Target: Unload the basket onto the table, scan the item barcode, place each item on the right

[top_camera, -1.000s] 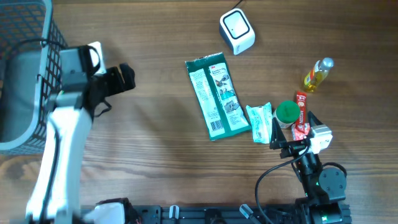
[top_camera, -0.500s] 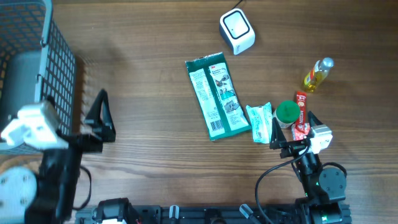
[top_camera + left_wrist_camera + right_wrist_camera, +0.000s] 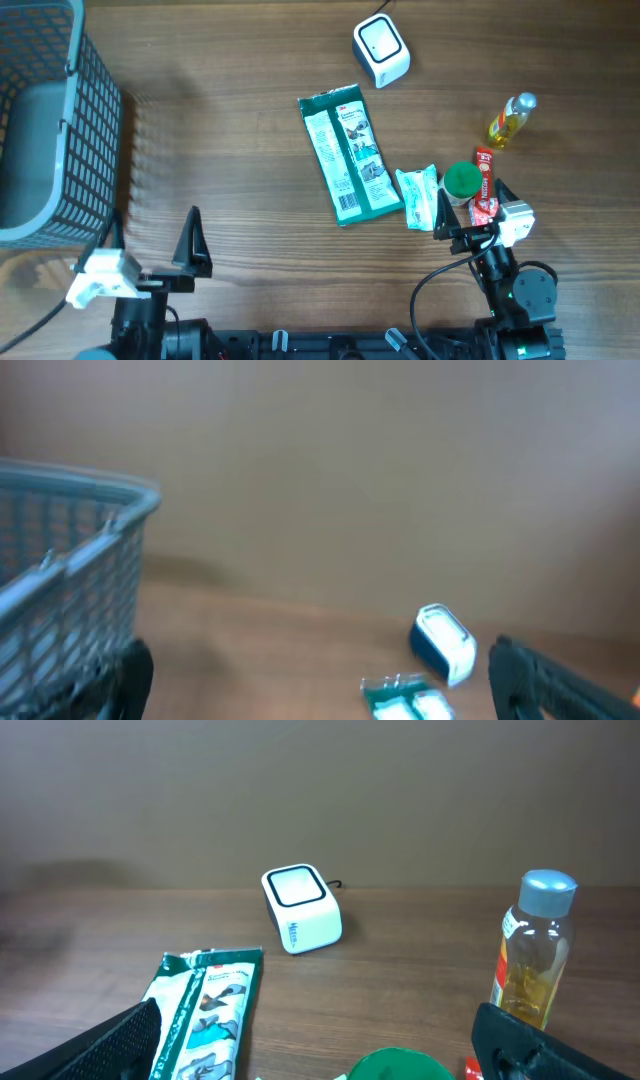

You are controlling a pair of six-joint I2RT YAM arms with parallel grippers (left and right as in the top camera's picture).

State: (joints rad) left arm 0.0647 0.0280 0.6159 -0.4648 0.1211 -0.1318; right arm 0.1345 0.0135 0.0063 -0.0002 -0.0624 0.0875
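The white barcode scanner stands at the back of the table, and shows too as the scanner and, blurred, the scanner. Items lie right of centre: a long green packet, a small teal packet, a green lid, a red tube and an oil bottle. My left gripper hangs open and empty at the front left, far from them. Just in front of the green lid my right gripper is open and empty.
A blue-grey plastic basket fills the left edge, also as the basket. The green packet lies left of my right gripper, the bottle to its right. A plain wall rises behind the table.
My left arm has drawn back from beside the basket to the table's front left edge, still open. The right arm and the items have not moved.
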